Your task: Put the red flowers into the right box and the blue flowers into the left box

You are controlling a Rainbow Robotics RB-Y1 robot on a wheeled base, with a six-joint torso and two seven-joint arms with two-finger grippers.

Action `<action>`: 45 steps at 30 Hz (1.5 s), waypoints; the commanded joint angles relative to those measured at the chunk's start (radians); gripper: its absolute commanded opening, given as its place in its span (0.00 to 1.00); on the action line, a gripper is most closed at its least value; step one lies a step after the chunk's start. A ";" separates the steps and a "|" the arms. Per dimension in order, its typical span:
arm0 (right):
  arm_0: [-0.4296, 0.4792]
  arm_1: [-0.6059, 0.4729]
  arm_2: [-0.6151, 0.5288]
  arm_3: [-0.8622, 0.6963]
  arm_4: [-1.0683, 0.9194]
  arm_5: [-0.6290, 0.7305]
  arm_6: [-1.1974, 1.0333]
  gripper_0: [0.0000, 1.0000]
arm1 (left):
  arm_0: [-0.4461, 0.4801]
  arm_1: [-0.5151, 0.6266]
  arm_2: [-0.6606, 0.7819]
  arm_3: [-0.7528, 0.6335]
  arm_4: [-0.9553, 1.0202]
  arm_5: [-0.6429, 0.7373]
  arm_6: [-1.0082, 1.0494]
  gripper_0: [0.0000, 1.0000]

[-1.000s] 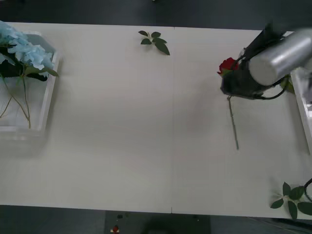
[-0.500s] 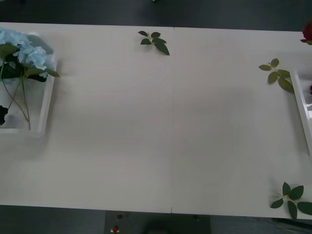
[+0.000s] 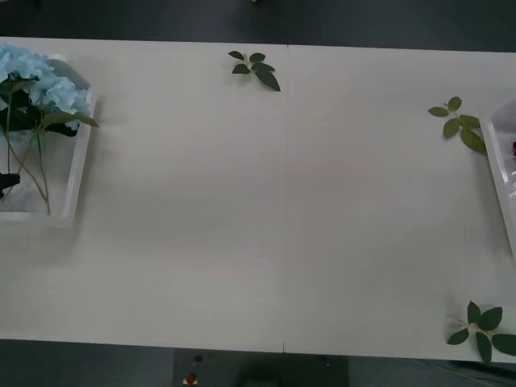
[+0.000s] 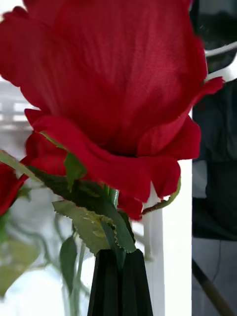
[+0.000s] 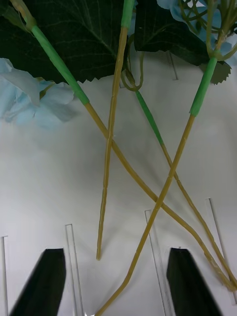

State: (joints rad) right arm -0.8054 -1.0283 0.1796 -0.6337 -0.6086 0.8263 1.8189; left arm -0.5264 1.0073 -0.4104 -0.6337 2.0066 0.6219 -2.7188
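The right gripper (image 4: pixel 121 281) has its black fingers pressed together on the stem of a red rose (image 4: pixel 113 84), just below the bloom and among its leaves, with a white wall of the right box (image 3: pixel 501 181) close behind it in the right wrist view; a second red bloom (image 4: pixel 9 187) sits beside it, so the rose seems to hang at or over that box at the table's (image 3: pixel 274 210) right edge. The left gripper (image 5: pixel 112 281) hovers with its fingers apart over the left box (image 3: pixel 76 173) at the table's left edge, where the blue flowers (image 3: pixel 44 81) lie with their stems (image 5: pixel 148 187) crossing on the white floor. These flowers look very light and should need little grip force. The rose's wire-like stem is thin and likely springy, so a pinch near the head, as here, keeps the bloom from swinging, while a hold far down the stem would let it droop. The fabric petals are soft and would crush, so they are best left alone. The blue heads are fluffy and bulky; the bare stem below the green wrap is the firmer place to take hold. Only leaf sprigs (image 3: pixel 256 68) remain on the open table.
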 commanded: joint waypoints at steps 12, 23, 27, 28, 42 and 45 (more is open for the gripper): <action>0.055 0.063 -0.003 0.043 0.173 -0.130 -0.003 0.64 | -0.083 0.228 -0.004 -0.023 0.003 0.341 0.013 0.94; 0.054 -0.032 -0.072 -0.158 -0.062 0.206 0.043 1.00 | -0.133 0.307 0.102 -0.024 0.158 0.553 0.013 0.94; 0.048 -0.102 -0.141 -0.330 -0.191 0.455 0.048 1.00 | -0.136 0.313 0.128 -0.024 0.248 0.542 0.013 0.94; 0.045 -0.110 -0.149 -0.353 -0.208 0.484 0.049 1.00 | -0.136 0.318 0.133 -0.026 0.262 0.542 0.013 0.94; 0.038 -0.085 -0.207 -0.512 -0.740 0.695 0.867 1.00 | -0.136 0.300 0.018 -0.233 0.618 0.843 0.013 0.94; 0.038 -0.039 -0.207 -0.495 -0.830 0.738 0.886 1.00 | -0.136 0.300 -0.025 -0.281 0.681 0.849 0.013 0.94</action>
State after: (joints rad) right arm -0.7334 -1.1096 -0.0237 -1.1303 -1.3840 1.5402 2.7749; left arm -0.6486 1.2882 -0.4197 -0.8780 2.6690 1.4614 -2.7188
